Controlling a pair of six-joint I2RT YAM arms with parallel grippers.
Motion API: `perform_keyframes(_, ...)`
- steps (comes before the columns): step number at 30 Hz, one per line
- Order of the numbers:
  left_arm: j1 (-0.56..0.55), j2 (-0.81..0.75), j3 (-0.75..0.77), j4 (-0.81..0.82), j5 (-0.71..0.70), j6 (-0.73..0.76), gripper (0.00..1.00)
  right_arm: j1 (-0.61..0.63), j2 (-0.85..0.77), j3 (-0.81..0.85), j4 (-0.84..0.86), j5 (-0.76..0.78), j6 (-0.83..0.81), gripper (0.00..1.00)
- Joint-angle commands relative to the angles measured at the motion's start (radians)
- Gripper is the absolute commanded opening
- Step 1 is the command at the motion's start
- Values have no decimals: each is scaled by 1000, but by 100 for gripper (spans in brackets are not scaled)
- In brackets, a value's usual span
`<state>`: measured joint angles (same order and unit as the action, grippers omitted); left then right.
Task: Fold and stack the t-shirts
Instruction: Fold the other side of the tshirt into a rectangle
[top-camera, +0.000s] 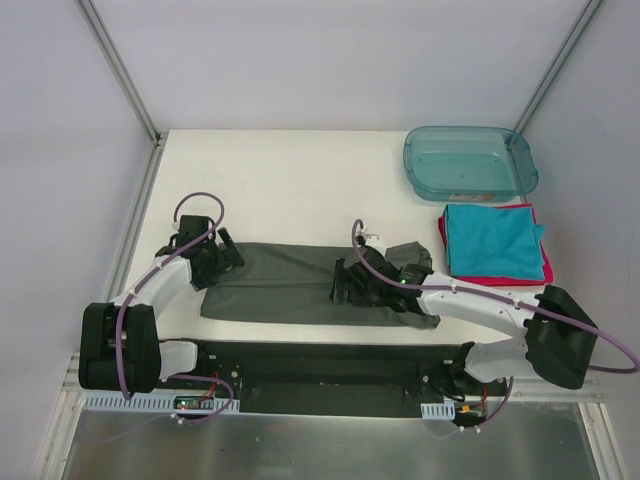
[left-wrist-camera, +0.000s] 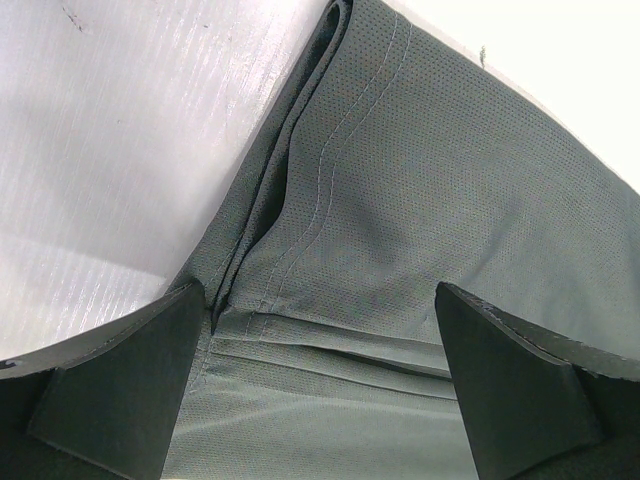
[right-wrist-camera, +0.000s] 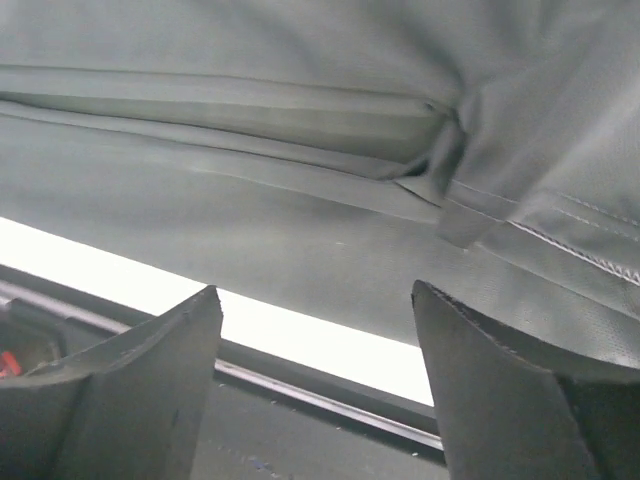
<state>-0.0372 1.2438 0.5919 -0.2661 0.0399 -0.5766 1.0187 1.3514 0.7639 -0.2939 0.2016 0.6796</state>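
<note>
Nearest, the grey t-shirt (top-camera: 285, 285) lies on the table (top-camera: 300, 180), long axis 9 to 3 o'clock. At its 9 o'clock end the left hand (top-camera: 223, 253) gapes wide, empty; toward 3 the right hand (top-camera: 345, 283) stands open, holding nothing. Beyond, at 2 o'clock, the teal shirt (top-camera: 492, 238) tops the red-pink shirt (top-camera: 546, 271), nearer the right arm (top-camera: 480, 305).

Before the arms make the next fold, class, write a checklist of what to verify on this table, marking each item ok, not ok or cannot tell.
1. Left jaws open and empty: ok.
2. Right jaws open and empty: ok.
3. Grey t-shirt folded into a long strip: ok.
4. Its right end lying flat: not ok, bunched.
5. Teal t-shirt folded on top of red-pink t-shirt: ok.
</note>
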Motion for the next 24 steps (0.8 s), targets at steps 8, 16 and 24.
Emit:
perform_keyframes(8, 8, 22, -1, -12, -21, 17, 99, -58, -114, 164, -57, 79, -341, 96)
perform_keyframes(16, 8, 34, 0, -12, -34, 20, 99, -177, 37, 86, 116, -112, -345, 96)
perform_keyframes(24, 10, 37, 8, -19, -34, 20, 99, -174, 164, 25, 218, -264, -256, 96)
